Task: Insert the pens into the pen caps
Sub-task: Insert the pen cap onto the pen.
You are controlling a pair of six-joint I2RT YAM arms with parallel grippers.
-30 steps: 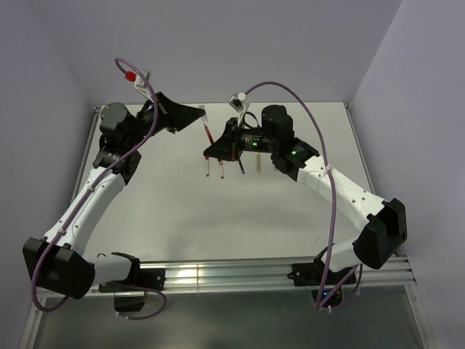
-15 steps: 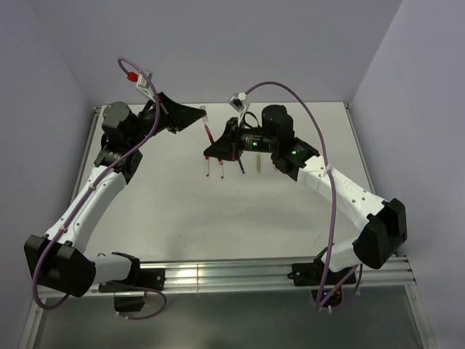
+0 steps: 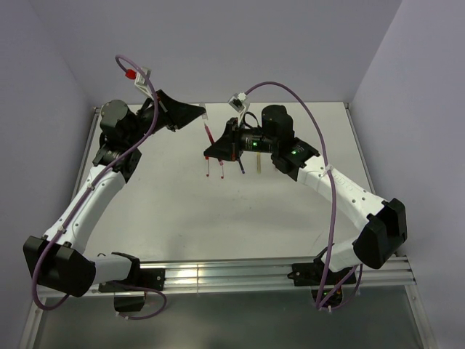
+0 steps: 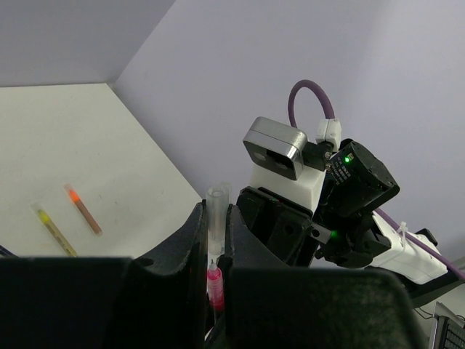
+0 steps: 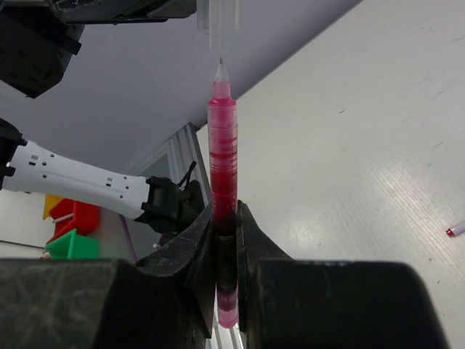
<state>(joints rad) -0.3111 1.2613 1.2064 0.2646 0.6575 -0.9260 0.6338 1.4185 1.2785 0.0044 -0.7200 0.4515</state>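
Right gripper (image 5: 226, 231): fingers clamped on the lower barrel of the red pen (image 5: 222, 138), which stands tip up. Left gripper (image 4: 216, 218): closed on the clear cap (image 4: 217, 198).

The right wrist view shows the pen tip meeting the cap's end, in line with it and with the barrel wholly outside. The left wrist view shows this joint between its own fingers. It alone shows an olive-yellow pen (image 4: 52, 229) and an orange pen (image 4: 85, 211) lying near each other on the table (image 3: 182, 211).

In the top view, more pens (image 3: 240, 166) lie partly hidden under the right gripper.
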